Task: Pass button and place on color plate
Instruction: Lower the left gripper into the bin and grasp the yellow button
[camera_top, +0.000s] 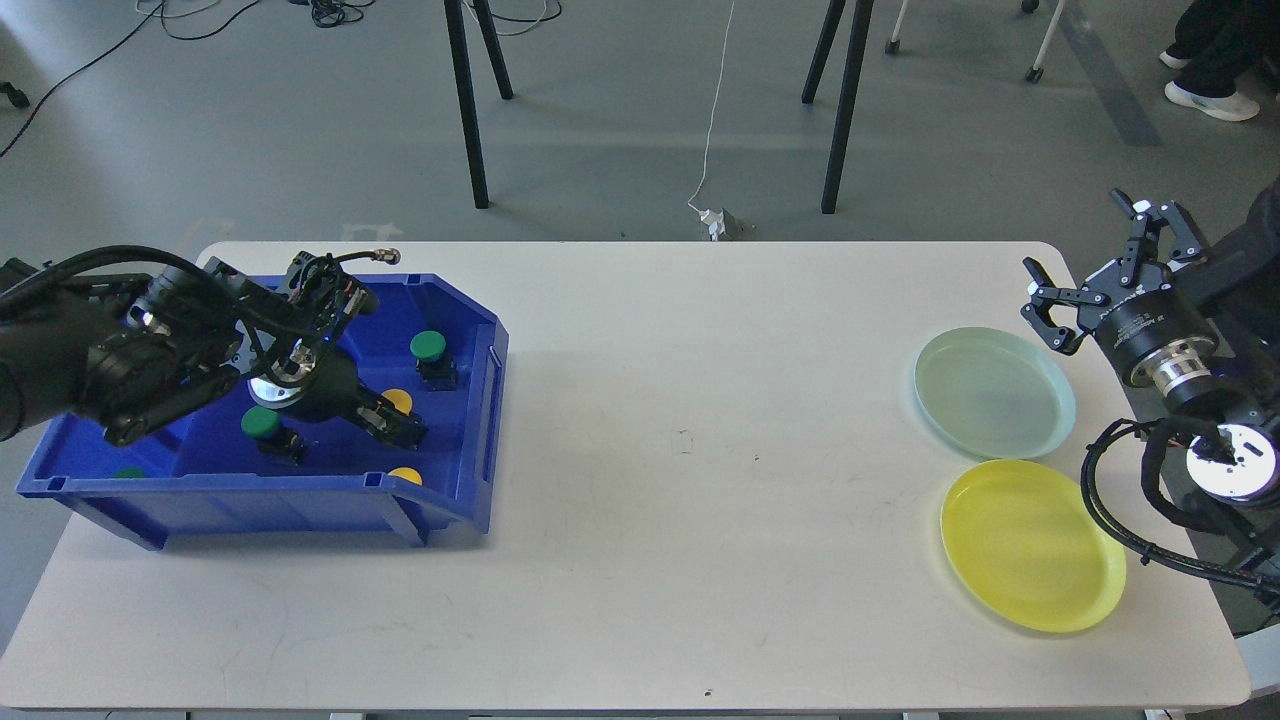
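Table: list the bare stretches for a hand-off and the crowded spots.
The widest free patch is the white table middle, between the blue bin and the two plates. The front strip is bare too. Crowded: inside the bin, with buttons and the left pincer; and the right edge, where the right pincer hangs beside the pale green plate and yellow plate.

lab / robot test space | bare grey floor (620, 120), loose cables (330, 10) top of frame | black stand legs (465, 100) behind white table (680, 500) | white cord (715, 110) running to floor plug box (722, 222) top centre | chair casters (1033, 72) plus someone's white sneaker (1210, 100) upper right
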